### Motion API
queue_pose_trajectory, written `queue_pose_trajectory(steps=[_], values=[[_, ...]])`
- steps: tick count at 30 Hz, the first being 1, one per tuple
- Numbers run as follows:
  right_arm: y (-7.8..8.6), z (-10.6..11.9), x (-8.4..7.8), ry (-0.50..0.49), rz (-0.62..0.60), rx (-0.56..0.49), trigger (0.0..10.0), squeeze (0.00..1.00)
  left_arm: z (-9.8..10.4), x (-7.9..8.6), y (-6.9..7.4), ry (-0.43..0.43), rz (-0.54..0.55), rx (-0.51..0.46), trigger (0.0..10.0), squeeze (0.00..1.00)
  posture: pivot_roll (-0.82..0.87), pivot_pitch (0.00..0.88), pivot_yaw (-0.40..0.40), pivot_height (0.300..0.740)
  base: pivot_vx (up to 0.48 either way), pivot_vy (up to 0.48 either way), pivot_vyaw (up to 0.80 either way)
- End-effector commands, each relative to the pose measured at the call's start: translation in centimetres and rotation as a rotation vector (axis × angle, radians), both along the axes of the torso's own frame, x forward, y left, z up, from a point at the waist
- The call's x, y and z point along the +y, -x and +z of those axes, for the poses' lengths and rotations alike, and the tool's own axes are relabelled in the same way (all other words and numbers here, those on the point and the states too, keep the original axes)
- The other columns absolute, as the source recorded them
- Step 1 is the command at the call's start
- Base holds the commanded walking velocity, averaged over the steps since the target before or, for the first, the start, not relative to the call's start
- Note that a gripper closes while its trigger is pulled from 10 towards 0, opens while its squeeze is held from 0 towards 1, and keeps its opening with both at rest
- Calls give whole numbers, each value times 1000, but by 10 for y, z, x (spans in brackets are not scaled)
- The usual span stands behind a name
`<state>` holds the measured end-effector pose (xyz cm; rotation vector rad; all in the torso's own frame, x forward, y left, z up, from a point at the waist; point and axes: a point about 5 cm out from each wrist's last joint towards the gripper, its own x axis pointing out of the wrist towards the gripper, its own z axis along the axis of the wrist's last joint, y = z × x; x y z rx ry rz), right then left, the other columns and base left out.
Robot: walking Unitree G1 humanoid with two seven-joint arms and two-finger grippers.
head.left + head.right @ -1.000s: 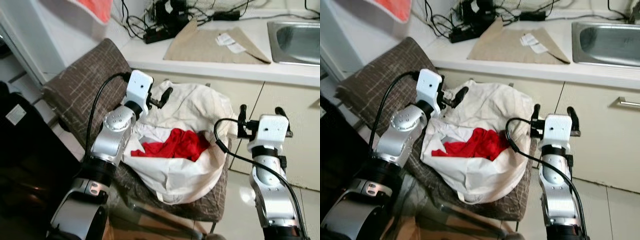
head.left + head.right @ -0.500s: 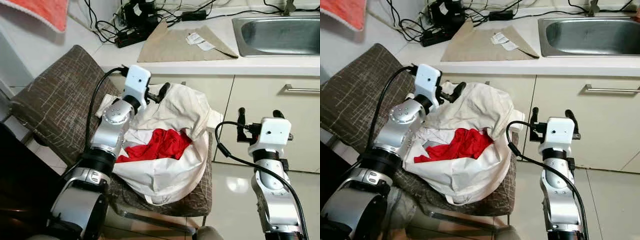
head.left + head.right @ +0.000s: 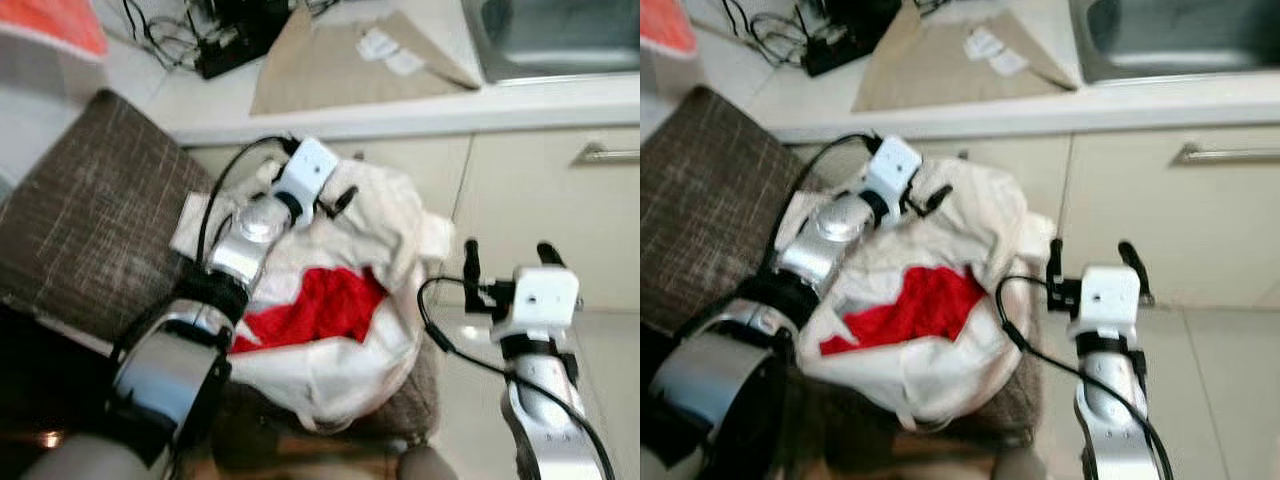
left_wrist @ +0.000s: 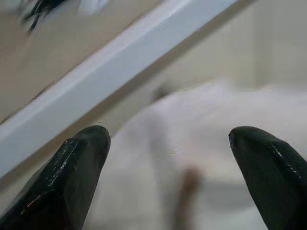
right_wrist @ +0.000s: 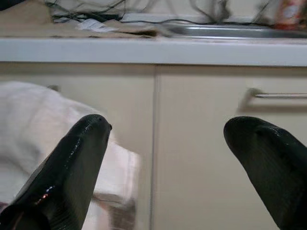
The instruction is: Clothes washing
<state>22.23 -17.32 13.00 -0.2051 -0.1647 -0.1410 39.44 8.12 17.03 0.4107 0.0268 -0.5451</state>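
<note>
Your white laundry bag [image 3: 345, 345] sits on the brown chair [image 3: 75, 225], the red garment [image 3: 320, 305] lying in its open mouth. Your left tool [image 3: 335, 200] hovers wide open and empty over the bag's far rim, nearest the tabletop [image 3: 420, 95]. Your right tool [image 3: 505, 265] hangs open and empty just beside the bag, facing the cabinet door [image 3: 545, 210].

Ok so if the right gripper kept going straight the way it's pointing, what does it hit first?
Probably the cream cabinet front under the counter. The right gripper is open and aimed at it, with the white bag off to one side of the line. How far away the cabinet is stays unclear.
</note>
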Motion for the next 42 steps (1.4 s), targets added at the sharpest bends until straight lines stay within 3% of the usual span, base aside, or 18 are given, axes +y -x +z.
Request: queue_pose_trajectory(steps=[1,2,6,8,11,12,13,22,23,33,36,40,42], values=[[21,2,12,0,30,23,10000,0,-22,23,-2,-134,144,91,10000,0,-412,291,239,727,442,0,0],[21,2,12,0,30,23,10000,0,-22,23,-2,-134,144,91,10000,0,-412,291,239,727,442,0,0],[49,2,11,-3,-2,78,10000,0,-33,31,-2,-246,227,129,10000,0,-457,361,233,727,0,0,0],[51,3,11,-3,-4,84,10000,0,-34,32,-2,-256,223,132,10000,0,-457,361,233,727,0,0,0],[58,3,10,-1,-14,101,10000,0,-39,31,1,-273,183,164,10000,0,-461,388,232,727,0,0,0],[63,3,9,-4,-23,118,10000,0,-45,27,4,-282,94,217,10000,0,-456,399,230,727,0,0,0],[65,3,9,-5,-23,122,10000,0,-47,26,6,-284,70,231,10000,0,-454,402,230,727,0,0,0],[70,3,10,-15,-29,155,10000,0,-57,25,11,-313,45,251,10000,0,-445,420,225,727,0,0,0],[70,3,9,-16,-31,161,10000,0,-57,25,11,-305,51,249,0,0,-439,430,221,727,0,0,0],[69,4,9,-30,-35,182,10000,0,-71,13,19,-298,7,292,0,0,-430,442,205,727,0,0,0],[68,4,7,-31,-36,184,10000,0,-71,7,20,-187,36,327,0,0,-428,441,204,727,0,0,0],[66,4,5,-31,-41,190,10000,0,-65,3,17,45,114,385,0,0,-426,441,206,727,0,0,0],[66,5,5,-32,-42,189,10000,0,-63,2,16,84,128,388,0,0,-426,441,206,727,0,0,0]])
